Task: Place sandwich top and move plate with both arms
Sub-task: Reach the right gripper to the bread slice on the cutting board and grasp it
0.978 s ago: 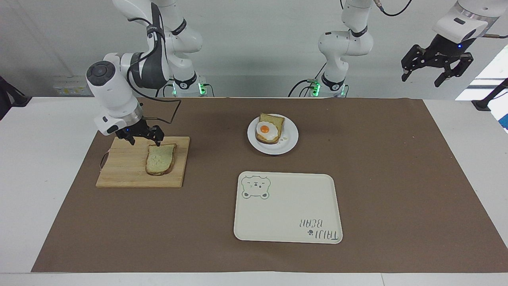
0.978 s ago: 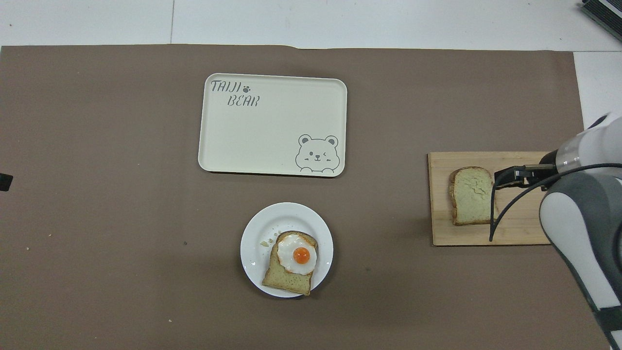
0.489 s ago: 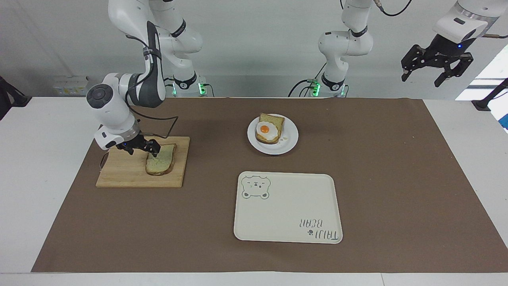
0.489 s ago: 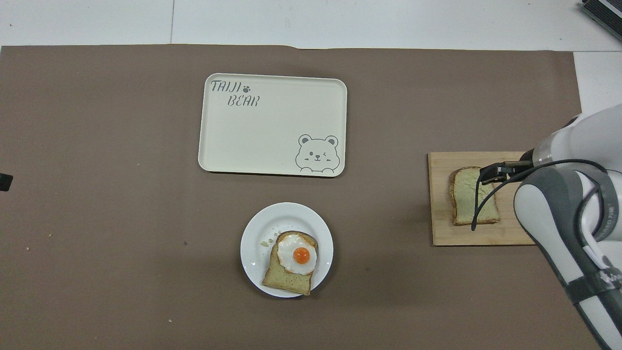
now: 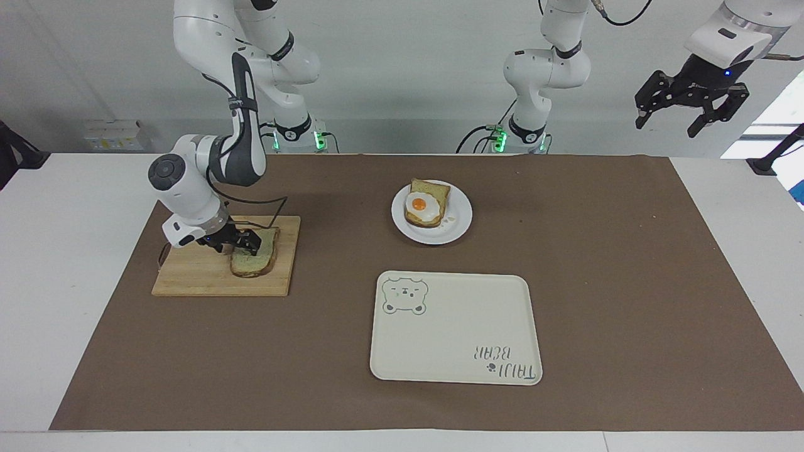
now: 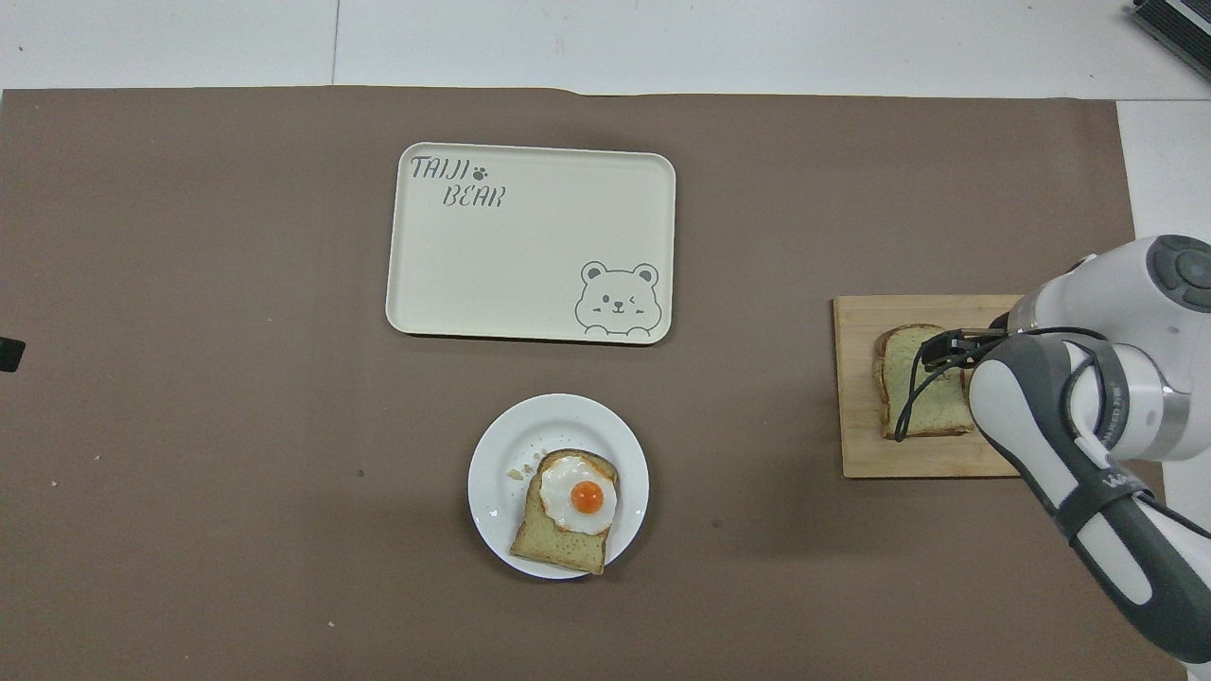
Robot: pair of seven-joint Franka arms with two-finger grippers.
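Right gripper (image 5: 242,242) and its cable cover 1 edge of the bread slice (image 5: 259,258); finger spacing too small to tell. Right arm (image 6: 1116,445) hides 1 corner of the cutting board (image 6: 866,445). Left arm is absent overhead.

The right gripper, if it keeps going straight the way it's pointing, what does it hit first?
Most likely the sandwich top: the right gripper points down at its end farther from the robots, on the cutting board. Whether they already touch is unclear.
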